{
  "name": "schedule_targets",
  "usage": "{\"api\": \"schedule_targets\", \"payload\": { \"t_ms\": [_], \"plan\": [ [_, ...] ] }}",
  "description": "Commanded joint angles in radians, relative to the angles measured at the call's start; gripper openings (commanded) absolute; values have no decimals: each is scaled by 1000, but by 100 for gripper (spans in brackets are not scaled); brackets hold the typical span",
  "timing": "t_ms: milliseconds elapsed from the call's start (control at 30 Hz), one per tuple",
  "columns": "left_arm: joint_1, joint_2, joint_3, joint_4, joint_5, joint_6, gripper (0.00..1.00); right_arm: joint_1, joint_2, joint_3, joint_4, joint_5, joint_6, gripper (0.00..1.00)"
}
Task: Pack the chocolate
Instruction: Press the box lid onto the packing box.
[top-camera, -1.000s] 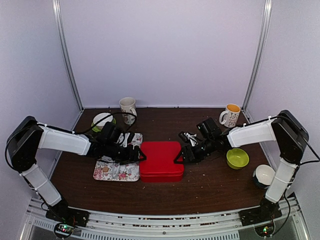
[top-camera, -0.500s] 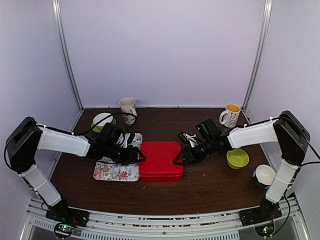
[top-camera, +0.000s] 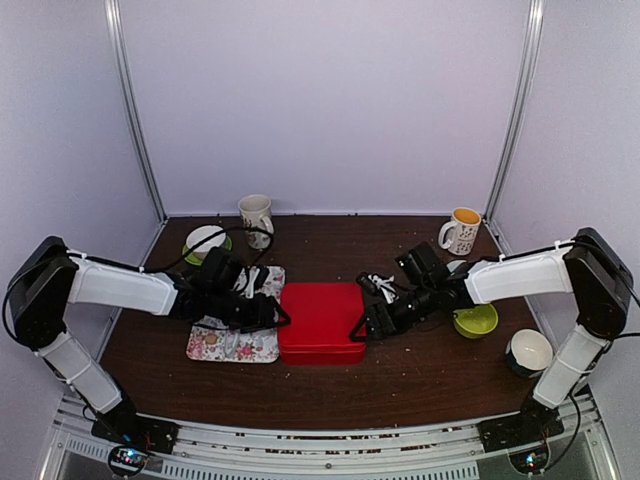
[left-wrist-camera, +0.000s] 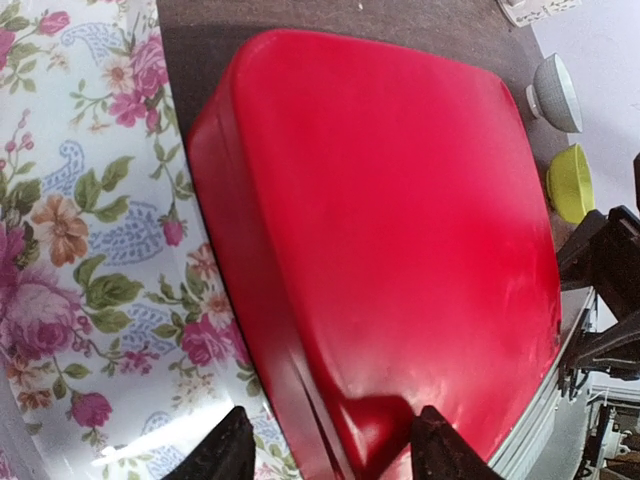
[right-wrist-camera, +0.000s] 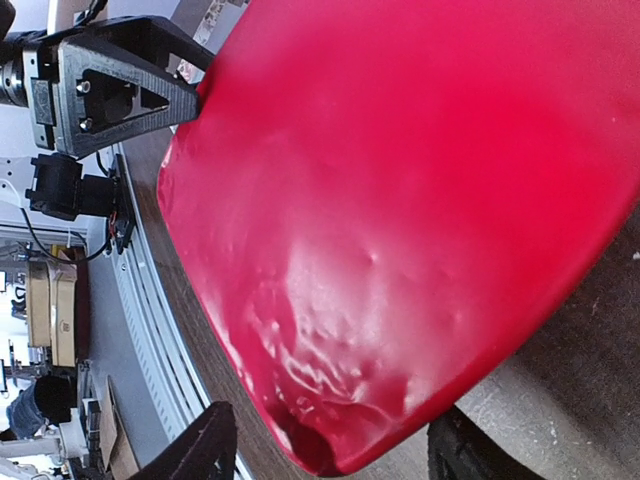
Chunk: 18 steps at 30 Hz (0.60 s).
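Closed red box, lid on. Left gripper at the box's left edge, right gripper at its right edge, both jaws partway open around the rim, not clamped as far as I can see. Chocolate's not visible, maybe inside the box. I'd guess light, smudgy bits, so pinch gently by the sides.

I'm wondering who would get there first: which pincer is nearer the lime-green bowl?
Right. The right pincer is at the red box's right edge, on the bowl's side. The left pincer is at the box's left edge, with the whole box between.
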Motion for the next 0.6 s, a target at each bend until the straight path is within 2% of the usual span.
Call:
{"api": "schedule_targets", "payload": {
  "t_ms": [0,100,267,567],
  "plan": [
    [-16,-34,-25,-93,-20,22,58,5,-9,-30,24,-21,25,63],
    [-16,-58,-36,-87,11,11,60,6,15,-30,27,-19,28,58],
    [-18,-79,-65,-77,82,-3,62,13,31,-33,25,-16,27,55],
    [-28,-81,-88,-71,123,-15,62,16,33,-51,8,-13,19,51]
  ]
}}
